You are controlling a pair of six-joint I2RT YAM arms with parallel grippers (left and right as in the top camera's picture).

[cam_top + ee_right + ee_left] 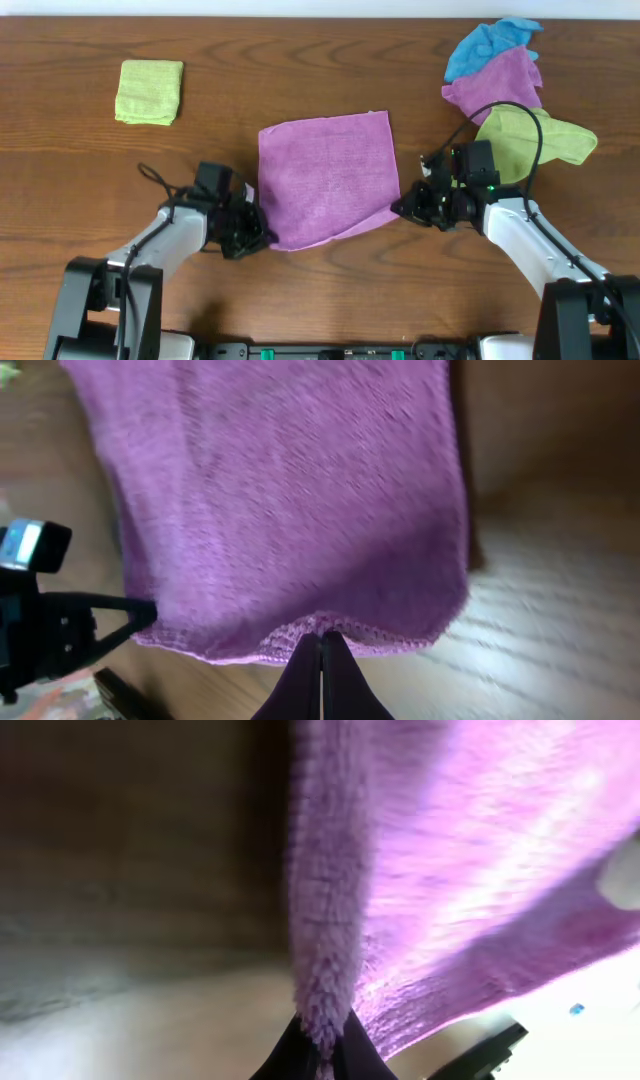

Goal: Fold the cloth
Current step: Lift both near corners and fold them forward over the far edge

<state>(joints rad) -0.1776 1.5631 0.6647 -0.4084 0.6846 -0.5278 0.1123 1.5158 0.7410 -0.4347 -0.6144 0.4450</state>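
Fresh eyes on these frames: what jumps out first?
The purple cloth spread out in the middle of the overhead view, with the left end effector and the right end effector each pinched shut on one of its near corners. Next, the loose pile of cloths in blue, purple and green at the far right, and the folded yellow-green cloth alone at the far left.

Folded lime cloth (149, 92) far left on wooden table (320, 60); blue rag (482, 48), purple rag (500, 85), green rag (530, 140) together far right.
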